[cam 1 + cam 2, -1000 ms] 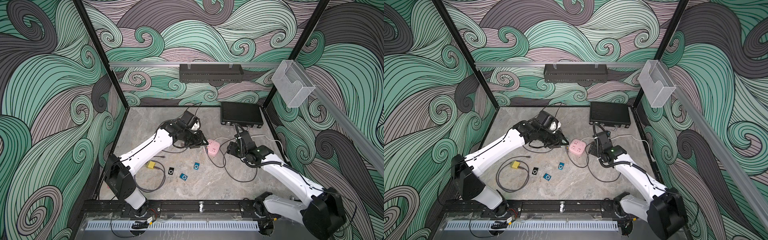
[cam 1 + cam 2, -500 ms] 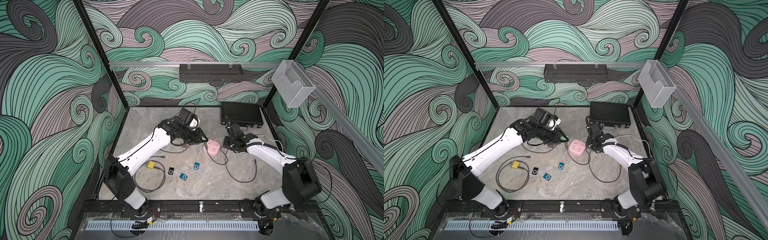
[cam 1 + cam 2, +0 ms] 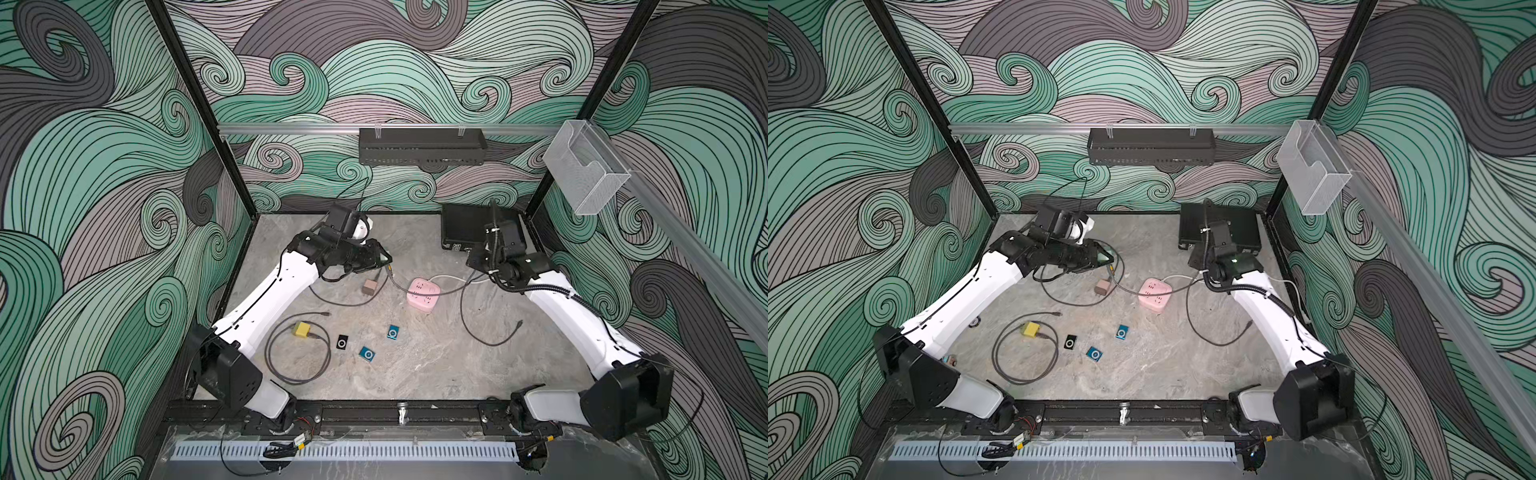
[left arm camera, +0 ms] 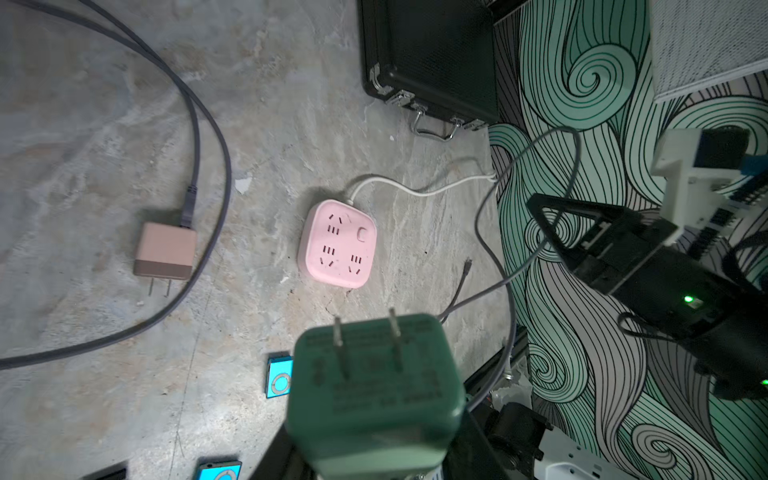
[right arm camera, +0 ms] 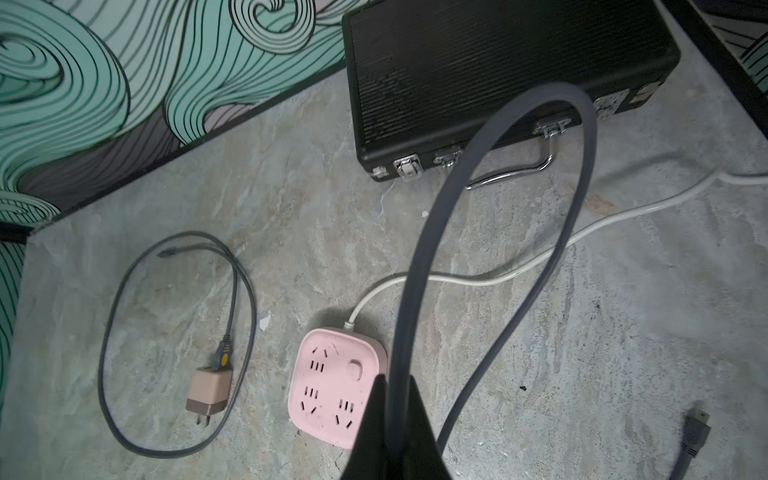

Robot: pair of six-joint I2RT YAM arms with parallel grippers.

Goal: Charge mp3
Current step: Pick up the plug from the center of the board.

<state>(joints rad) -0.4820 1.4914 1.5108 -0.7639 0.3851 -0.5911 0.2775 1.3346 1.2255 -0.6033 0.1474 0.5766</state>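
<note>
Holding a green square charger plug (image 4: 374, 386) with two metal pins sticking out, the left gripper (image 3: 383, 259) hangs above the grey stone tabletop (image 3: 436, 374), near a pink square power strip (image 3: 423, 293). The right gripper (image 5: 392, 415) is clenched on a thin grey cable (image 5: 401, 345), close to a black case (image 3: 461, 224). One black mp3 player (image 3: 342, 343) and two blue mp3 players (image 3: 367, 354) (image 3: 392, 332) lie flat on the tabletop nearer the front, well apart from both grippers.
</note>
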